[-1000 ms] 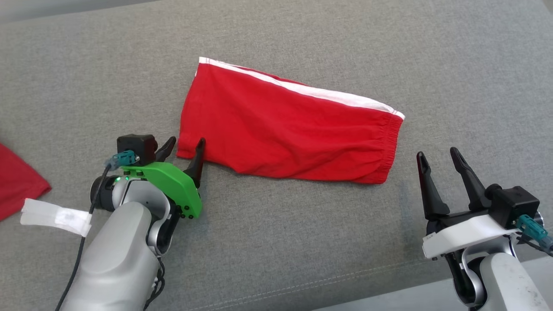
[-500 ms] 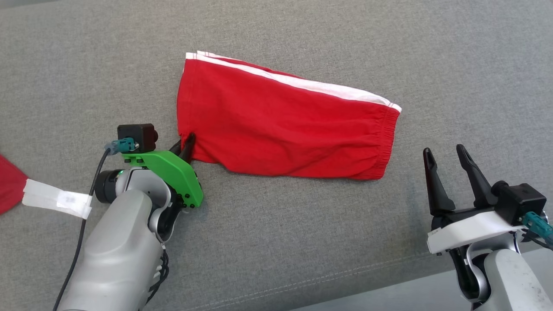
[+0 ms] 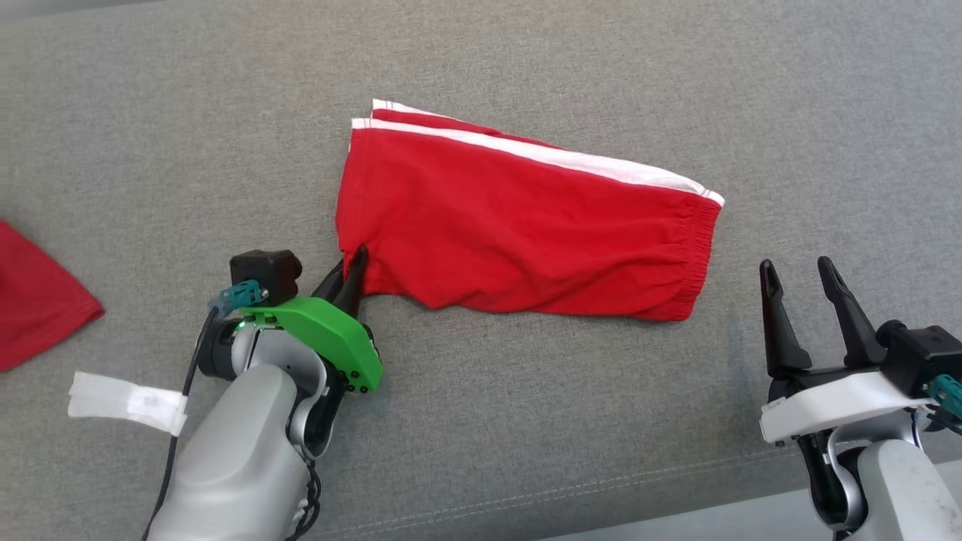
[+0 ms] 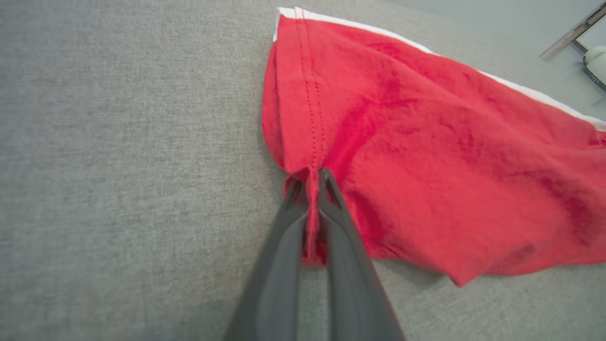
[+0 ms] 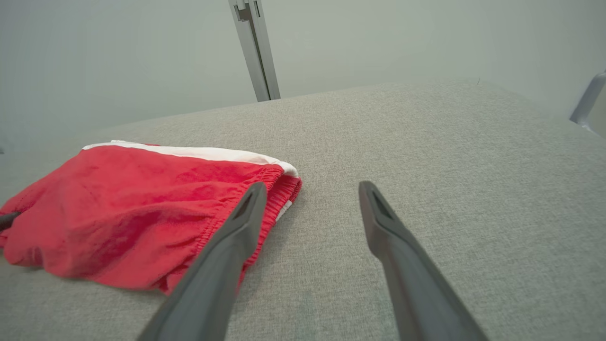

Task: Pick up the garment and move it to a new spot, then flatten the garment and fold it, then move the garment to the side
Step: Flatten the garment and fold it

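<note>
1. At the far left edge of the head view, a piece of red cloth (image 3: pixel 37 300) lies on the grey fabric-covered tabletop (image 3: pixel 526 421). The frame cuts it off, and it is well apart from the task's garment.
2. Just right of it, a white strip of tape (image 3: pixel 128 402) is wrapped around the left arm's black cable.
3. The left gripper with the green bracket (image 3: pixel 353 263) sits at the garment's near left corner. Its two dark fingers are pressed together and pinch a fold of the hem, as the left wrist view (image 4: pixel 310 177) shows.
4. The garment, a pair of red cotton shorts with a white side stripe (image 3: pixel 526 233), lies flat in the middle of the tabletop. Its long axis runs left to right and slants slightly nearer toward the right. The leg hem points left and the gathered elastic waistband points right. The white stripe follows the far edge.
5. The right gripper with the white bracket (image 3: pixel 796 263) is near the waistband, to its right and nearer. Its two fingers are spread wide around nothing and point away from the robot. In the head view they are clear of the cloth.
6. Count: one pair of shorts, one other red cloth, one tape strip, two grippers with two fingers each.
</note>
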